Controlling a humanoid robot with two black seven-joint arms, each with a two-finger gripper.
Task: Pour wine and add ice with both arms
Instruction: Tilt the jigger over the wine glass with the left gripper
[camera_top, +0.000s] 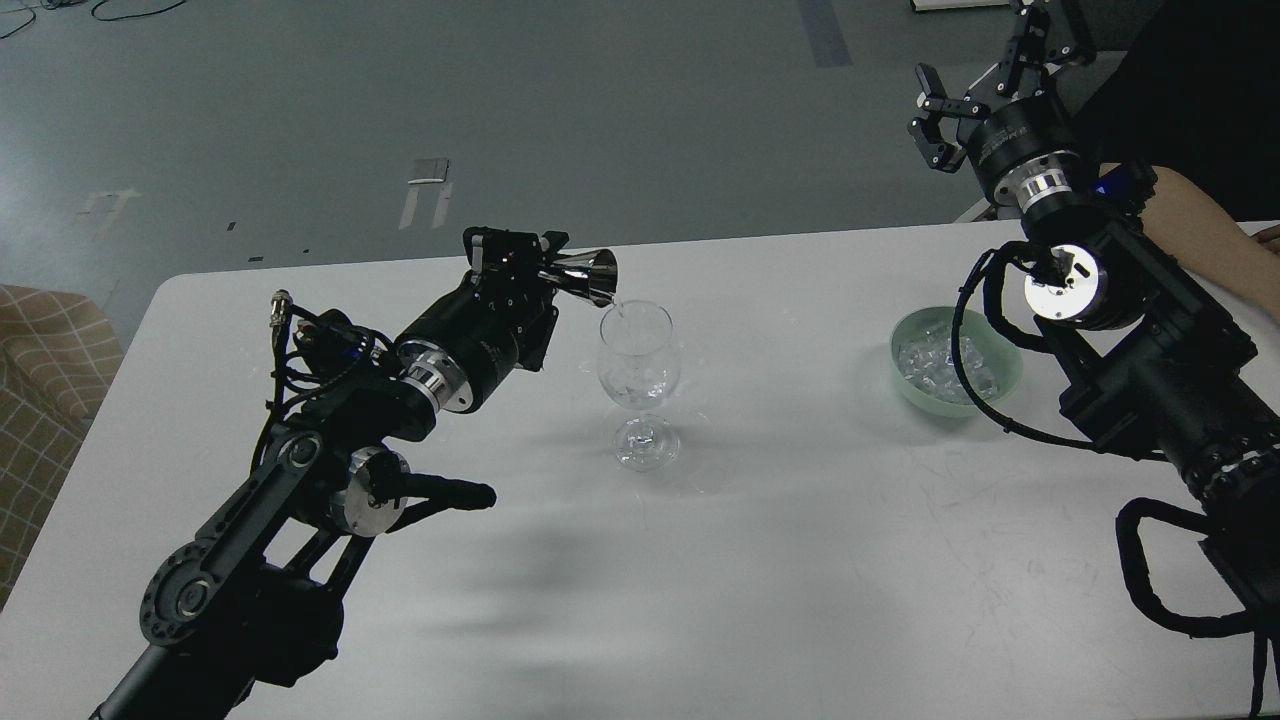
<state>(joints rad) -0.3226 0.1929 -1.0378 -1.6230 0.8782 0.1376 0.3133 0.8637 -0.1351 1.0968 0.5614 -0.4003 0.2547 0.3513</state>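
Left gripper (545, 270) is gripping the tipped steel jigger (588, 274) over the wine glass (638, 372) mid-frame; right gripper (975, 75) is hanging wide upper right.

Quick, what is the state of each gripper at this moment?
Left gripper: closed on the metal jigger, tilted over the wine glass.
Right gripper: open, holding nothing, raised above the bowl of ice.
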